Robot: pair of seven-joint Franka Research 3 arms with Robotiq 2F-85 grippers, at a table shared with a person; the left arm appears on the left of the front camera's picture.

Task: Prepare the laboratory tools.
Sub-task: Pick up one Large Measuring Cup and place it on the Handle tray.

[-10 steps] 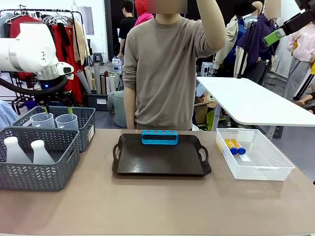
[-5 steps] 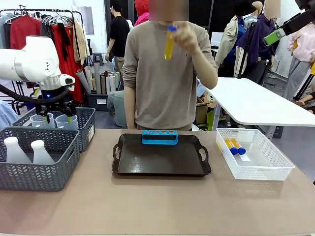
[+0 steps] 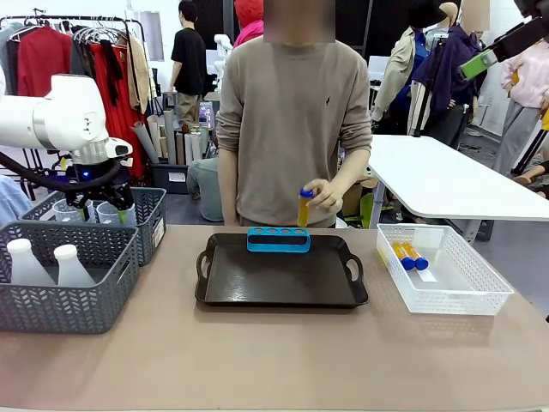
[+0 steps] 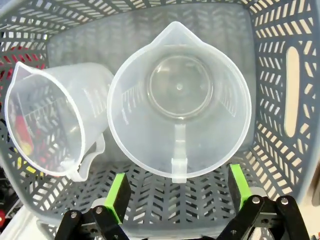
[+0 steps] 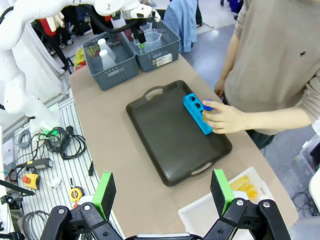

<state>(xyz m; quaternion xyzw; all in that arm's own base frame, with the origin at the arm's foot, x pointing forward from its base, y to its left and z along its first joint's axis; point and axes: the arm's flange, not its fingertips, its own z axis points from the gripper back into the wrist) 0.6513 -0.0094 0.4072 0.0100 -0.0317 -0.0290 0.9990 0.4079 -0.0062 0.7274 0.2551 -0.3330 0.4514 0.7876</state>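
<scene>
Pads of left gripper (image 4: 179, 187) spread wide, right over clear beaker (image 4: 179, 100) standing in far-left grey basket (image 4: 295, 90), second beaker (image 4: 45, 120) just beside it. White flasks (image 3: 26, 262) in near basket (image 3: 86, 300). Right gripper (image 5: 162, 192) spread too, high and far to the right of blue rack (image 5: 198, 113) on black tray (image 5: 165, 135).

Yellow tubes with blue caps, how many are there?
3. One tube is in the person's hand at the blue rack; two tubes lie in the white basket. Others may be hidden.
</scene>
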